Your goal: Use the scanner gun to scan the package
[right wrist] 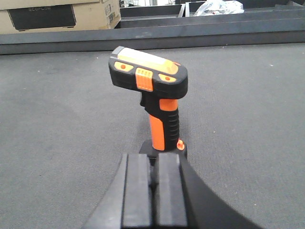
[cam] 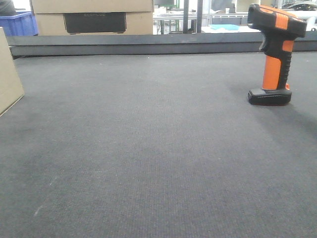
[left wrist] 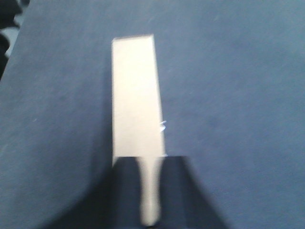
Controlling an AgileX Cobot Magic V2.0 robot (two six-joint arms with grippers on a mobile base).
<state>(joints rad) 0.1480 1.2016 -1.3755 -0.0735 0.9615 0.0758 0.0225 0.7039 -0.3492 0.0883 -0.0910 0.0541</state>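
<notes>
The orange-and-black scanner gun (cam: 275, 54) stands upright on its base at the right of the dark mat. In the right wrist view the scanner gun (right wrist: 155, 95) stands just ahead of my right gripper (right wrist: 152, 158), whose jaws are shut and empty, close behind the scanner's base. The package, a pale cardboard box (cam: 9, 77), sits at the left edge of the mat. In the blurred left wrist view the package (left wrist: 137, 95) appears as a long narrow pale face. My left gripper (left wrist: 151, 164) is over its near end, jaws shut.
A dark raised ledge (cam: 148, 44) runs along the far edge of the mat. Behind it stand stacked cardboard boxes (cam: 94, 17) and a blue crate (cam: 17, 24). Grey mat (cam: 148, 148) lies between package and scanner.
</notes>
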